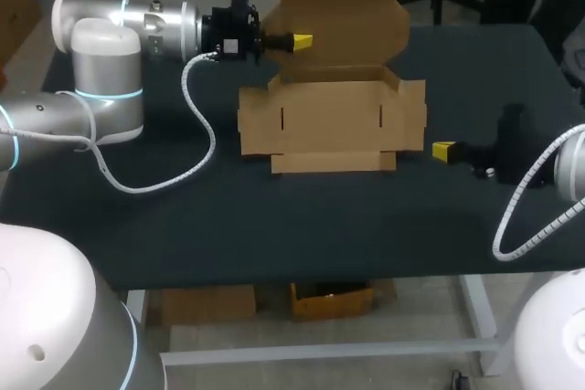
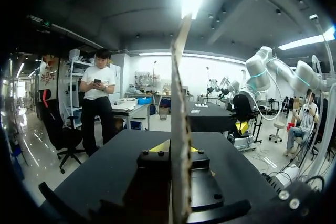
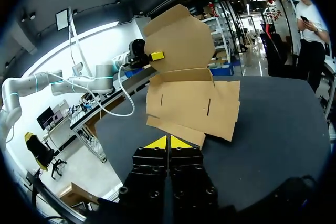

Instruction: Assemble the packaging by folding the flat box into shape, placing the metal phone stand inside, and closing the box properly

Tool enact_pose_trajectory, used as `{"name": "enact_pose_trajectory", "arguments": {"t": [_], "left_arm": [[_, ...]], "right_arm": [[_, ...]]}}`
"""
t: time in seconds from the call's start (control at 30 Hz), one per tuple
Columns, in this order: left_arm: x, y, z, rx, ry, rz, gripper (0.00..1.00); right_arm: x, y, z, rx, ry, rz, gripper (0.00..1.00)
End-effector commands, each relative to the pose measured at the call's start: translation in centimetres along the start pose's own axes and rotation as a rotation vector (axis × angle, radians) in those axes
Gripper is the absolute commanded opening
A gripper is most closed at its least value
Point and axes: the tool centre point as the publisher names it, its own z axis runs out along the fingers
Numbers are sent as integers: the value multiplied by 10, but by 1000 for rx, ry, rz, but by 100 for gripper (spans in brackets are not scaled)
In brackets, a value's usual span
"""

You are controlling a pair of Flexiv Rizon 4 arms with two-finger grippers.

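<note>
Cardboard box [image 1: 331,125] is held up over the middle of the black desk [image 1: 274,235], most of it flat. Its side panels are spread out to left and right, and a narrow front flap [image 1: 334,162] lies flat on the near side. At the far side the lid flap [image 1: 343,29] stands up, roughly upright.

The left hand [image 1: 297,41] comes in level from the left and has the lid flap by its left edge. In the left wrist view the cardboard's edge [image 2: 181,103] runs straight up between the two yellow tips of that hand [image 2: 176,148]. The fingers appear to press on it from both sides, though the contact itself is hard to make out. The right wrist view shows the same grip from across the desk, with the yellow tip [image 3: 156,55] against the raised flap [image 3: 181,40].

The right hand [image 1: 443,151] is just beside the box's right side panel, well above the desk and apart from the cardboard. Its fingers are closed together with nothing between them, the yellow tips [image 3: 168,142] meeting and pointing at the box [image 3: 191,103].
</note>
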Motion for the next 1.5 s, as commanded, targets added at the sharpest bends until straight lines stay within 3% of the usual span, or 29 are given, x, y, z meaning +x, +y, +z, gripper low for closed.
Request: {"name": "enact_pose_trajectory", "arguments": {"t": [0.03, 0.83, 1.1, 1.3, 1.5], "left_arm": [[6, -2, 1, -9, 0, 7, 0], [37, -2, -2, -5, 13, 31, 0], [41, -1, -3, 3, 8, 28, 0], [43, 0, -3, 6, 11, 28, 0], [43, 0, -3, 6, 12, 28, 0]], "right_arm": [[2, -4, 2, -1, 1, -2, 0], [17, -16, 10, 21, 20, -11, 0], [21, -18, 21, 29, -17, -41, 0], [25, -20, 29, -14, -26, -67, 0], [29, -23, 36, 12, -53, -86, 0]]}}
